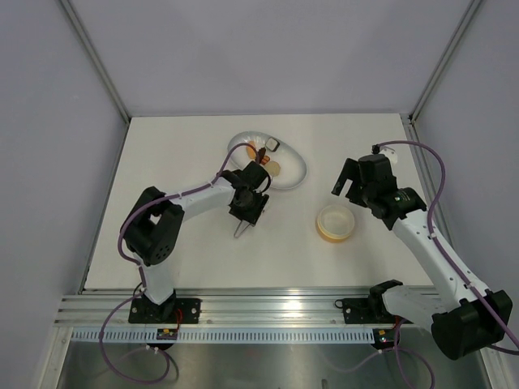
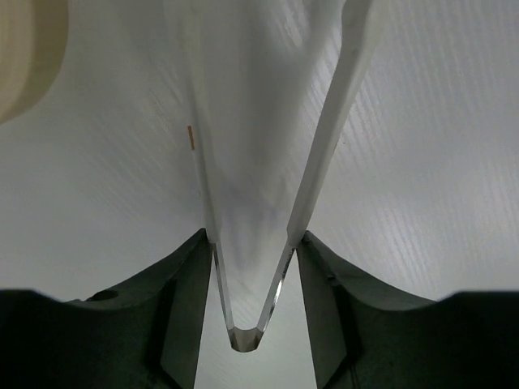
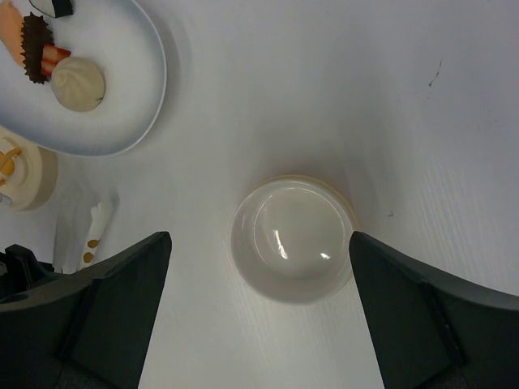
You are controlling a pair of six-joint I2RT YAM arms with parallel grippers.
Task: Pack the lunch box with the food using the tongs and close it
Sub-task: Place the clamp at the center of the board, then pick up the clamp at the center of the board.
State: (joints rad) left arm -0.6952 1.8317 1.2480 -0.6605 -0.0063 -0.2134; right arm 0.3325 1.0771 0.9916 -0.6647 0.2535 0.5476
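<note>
My left pincer (image 2: 254, 243): clasping tongs (image 2: 323, 154) by the bend, lower centre; hold looks slack, tongs may slip; right pincer (image 3: 259, 243): agape over box (image 3: 292, 235).

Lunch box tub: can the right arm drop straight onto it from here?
Probably yes: the right gripper hangs open over the tub, jaws either side of it, with nothing lying between them.

Bare table (image 1: 178, 146) all round lunch box (image 1: 336, 222). Left arm (image 1: 207, 194) and tongs (image 1: 241, 230) crowd near-left rim of oval dish (image 1: 303, 168); its right side open.
</note>
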